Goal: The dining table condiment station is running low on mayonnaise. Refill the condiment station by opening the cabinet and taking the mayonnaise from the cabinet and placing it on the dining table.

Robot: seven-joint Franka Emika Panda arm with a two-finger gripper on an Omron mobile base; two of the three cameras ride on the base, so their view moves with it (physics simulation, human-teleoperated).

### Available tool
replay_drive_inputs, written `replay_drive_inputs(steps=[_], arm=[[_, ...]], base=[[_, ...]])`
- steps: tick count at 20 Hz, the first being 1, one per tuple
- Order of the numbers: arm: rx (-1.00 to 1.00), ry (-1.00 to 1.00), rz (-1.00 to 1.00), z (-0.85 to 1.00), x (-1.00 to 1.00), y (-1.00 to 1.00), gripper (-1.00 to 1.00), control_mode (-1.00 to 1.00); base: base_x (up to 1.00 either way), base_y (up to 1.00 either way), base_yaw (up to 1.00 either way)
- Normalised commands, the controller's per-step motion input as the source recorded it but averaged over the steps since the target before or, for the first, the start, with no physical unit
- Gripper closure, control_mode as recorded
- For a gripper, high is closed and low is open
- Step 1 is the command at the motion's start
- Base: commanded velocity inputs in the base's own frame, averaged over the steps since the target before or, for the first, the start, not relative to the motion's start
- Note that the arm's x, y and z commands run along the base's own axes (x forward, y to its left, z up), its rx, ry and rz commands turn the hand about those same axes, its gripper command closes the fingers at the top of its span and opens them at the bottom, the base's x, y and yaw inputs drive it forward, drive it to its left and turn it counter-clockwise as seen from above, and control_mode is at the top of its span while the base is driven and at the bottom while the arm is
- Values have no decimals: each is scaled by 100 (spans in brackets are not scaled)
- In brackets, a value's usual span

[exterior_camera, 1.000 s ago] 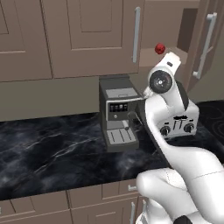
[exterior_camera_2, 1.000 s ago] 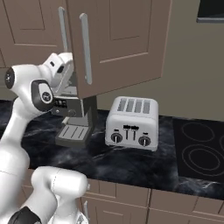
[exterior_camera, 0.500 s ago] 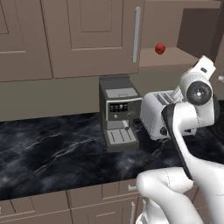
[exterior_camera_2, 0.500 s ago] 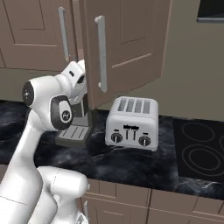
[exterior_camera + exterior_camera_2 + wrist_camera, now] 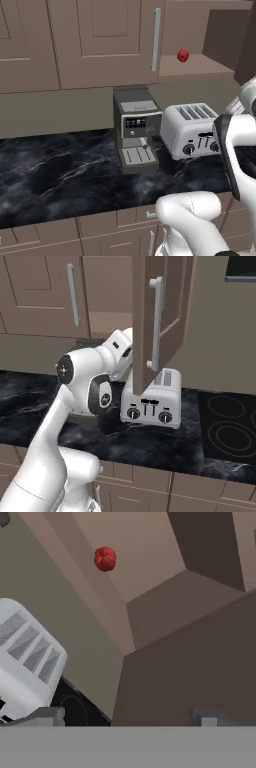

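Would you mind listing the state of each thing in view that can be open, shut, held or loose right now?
cabinet door: swung open, its edge toward the right base camera.
neighbouring cabinet door: shut.
small red object: loose on the open cabinet shelf.
gripper: open, holding nothing.
toaster: upright on the counter, slots empty.
coffee machine: upright on the counter, untouched.

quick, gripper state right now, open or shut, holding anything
Gripper: open, jaws spread wide, nothing between them; it faces the opened cabinet and the small red object on its shelf.
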Motion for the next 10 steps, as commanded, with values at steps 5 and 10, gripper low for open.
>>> replay_drive_inputs(steps=[5,10], arm=[[10,7,-3,5,0,-94,-100,-100],[2,-1,0,0,0,-19,-100,-100]], base=[[0,0,0],[0,0,0]])
